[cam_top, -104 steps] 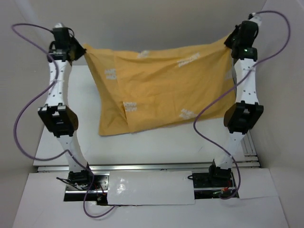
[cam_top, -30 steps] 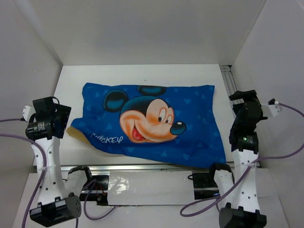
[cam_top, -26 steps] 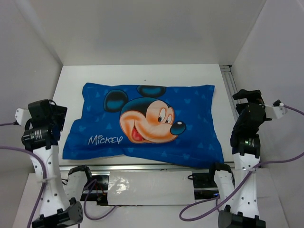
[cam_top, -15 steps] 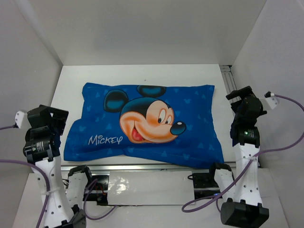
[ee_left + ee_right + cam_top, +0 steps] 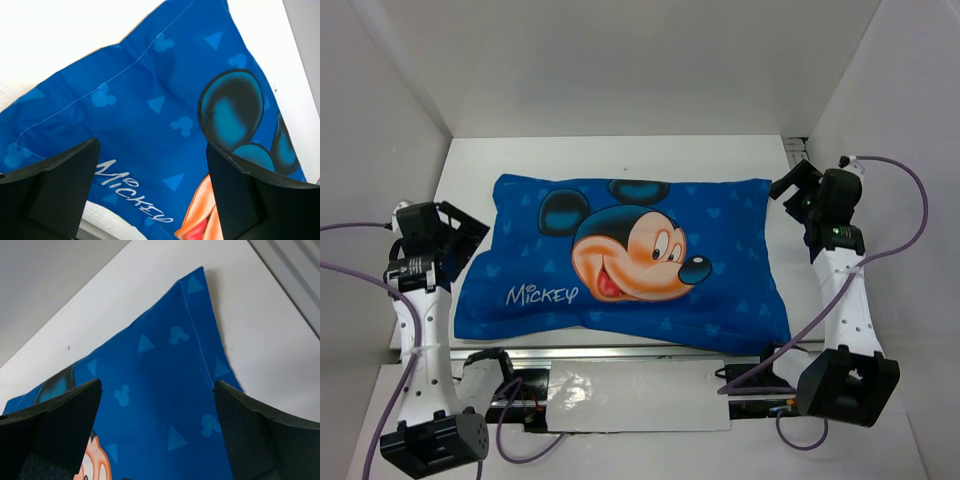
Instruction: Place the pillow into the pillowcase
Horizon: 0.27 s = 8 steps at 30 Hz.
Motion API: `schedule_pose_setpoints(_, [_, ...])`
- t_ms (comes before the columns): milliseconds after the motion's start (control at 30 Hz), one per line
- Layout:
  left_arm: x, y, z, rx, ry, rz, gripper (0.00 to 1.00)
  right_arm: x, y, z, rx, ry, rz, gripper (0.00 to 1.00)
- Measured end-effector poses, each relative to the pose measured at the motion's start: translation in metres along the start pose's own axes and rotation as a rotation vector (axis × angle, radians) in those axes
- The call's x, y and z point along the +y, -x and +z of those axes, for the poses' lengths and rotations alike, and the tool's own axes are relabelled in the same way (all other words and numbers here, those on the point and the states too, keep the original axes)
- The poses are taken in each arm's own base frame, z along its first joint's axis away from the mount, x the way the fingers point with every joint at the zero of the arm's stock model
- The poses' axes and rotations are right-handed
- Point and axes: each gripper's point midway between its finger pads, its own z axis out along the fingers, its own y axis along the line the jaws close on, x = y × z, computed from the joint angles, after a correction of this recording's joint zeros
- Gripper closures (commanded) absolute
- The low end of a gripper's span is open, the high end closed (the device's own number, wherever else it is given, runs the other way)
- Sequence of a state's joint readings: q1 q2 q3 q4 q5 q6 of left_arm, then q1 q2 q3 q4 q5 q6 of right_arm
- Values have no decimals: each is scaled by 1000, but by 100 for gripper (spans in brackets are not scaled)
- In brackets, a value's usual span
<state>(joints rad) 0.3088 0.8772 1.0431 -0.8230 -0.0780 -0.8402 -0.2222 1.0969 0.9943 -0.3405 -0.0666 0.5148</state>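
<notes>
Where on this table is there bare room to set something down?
Widest free patch: the white table strip between the back wall and the blue Mickey-print fabric pillowcase. Narrow strips flank it, crowded by the left claw and right claw. The near edge is covered.

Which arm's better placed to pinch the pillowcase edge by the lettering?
Left. The left gripper is open beside that edge, lettering in its wrist view; the right gripper is at the far right corner of the pillowcase.
</notes>
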Motion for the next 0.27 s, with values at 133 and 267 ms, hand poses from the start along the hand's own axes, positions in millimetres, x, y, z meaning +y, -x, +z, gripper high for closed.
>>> schedule_pose_setpoints(133, [-7,-1,3,6,-36,42,0,4,-1,-3,-3,25,-1,0])
schedule_pose_setpoints(267, [-4,-7,8,27,-41,81,0,7,1,-10,-22,40,-13,0])
